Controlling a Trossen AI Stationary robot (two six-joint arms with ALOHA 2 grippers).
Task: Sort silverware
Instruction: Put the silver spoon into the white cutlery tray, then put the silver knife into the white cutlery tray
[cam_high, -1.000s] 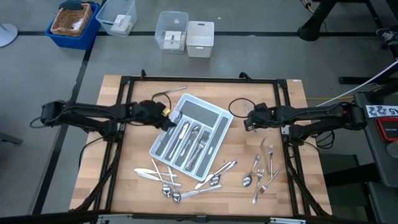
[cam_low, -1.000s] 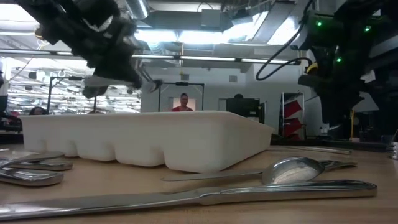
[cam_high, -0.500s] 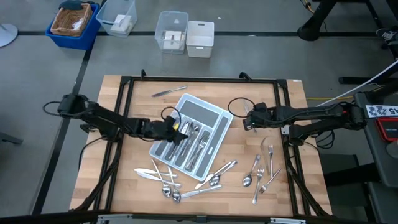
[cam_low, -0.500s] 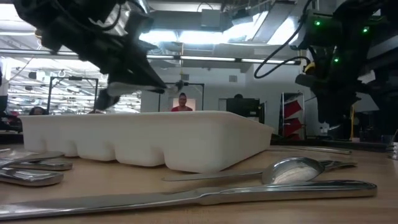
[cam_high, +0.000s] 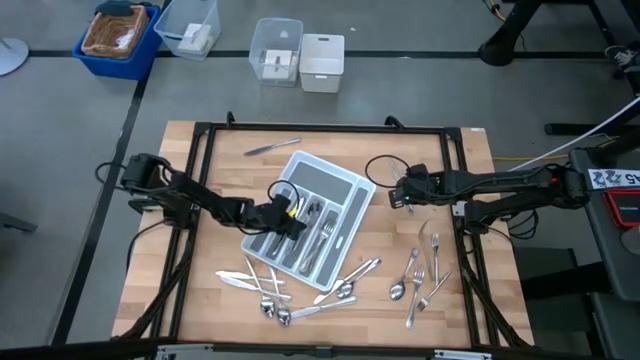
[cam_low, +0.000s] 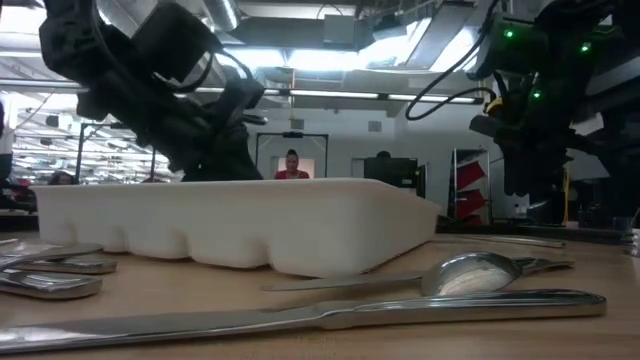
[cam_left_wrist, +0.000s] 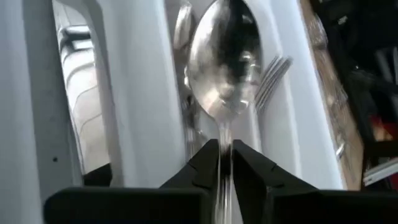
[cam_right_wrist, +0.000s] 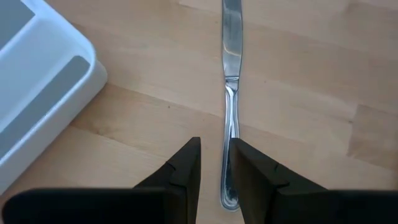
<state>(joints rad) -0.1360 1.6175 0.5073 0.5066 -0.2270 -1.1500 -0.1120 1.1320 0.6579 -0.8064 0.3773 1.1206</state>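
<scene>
From table height, a long knife (cam_low: 330, 315) and a spoon (cam_low: 478, 273) lie nearest on the wooden surface (cam_high: 395, 240), waiting to be sorted, with more handles (cam_low: 50, 270) at the left edge. Behind them stands the side wall of the tray (cam_low: 240, 225), high enough that anything going in must come over the rim from above.

That seems to be why the left pincer (cam_left_wrist: 225, 155) hangs over the tray's middle compartments: its fingers are nipped narrow on the thin handle of a spoon (cam_left_wrist: 225, 62), bowl pointing ahead along a slot where other spoons already lie. Held lengthways with the dividers, it should drop in without catching a wall; the slot is slim, so there is little room sideways.

Seen from above, the tray (cam_high: 345, 185) sits askew in the middle of the surface, with loose silverware (cam_high: 290, 295) strewn just off its near corner, another cluster (cam_high: 420, 275) toward the right, and one knife (cam_high: 270, 146) alone at the far side.

The right pincer (cam_right_wrist: 216, 171) waits beside the tray's far right corner, fingers a narrow gap apart and holding nothing, poised above a knife (cam_right_wrist: 230, 93) lying flat. Bare wood surrounds that knife, so it has open room, though the tray corner (cam_right_wrist: 56, 93) is near.
</scene>
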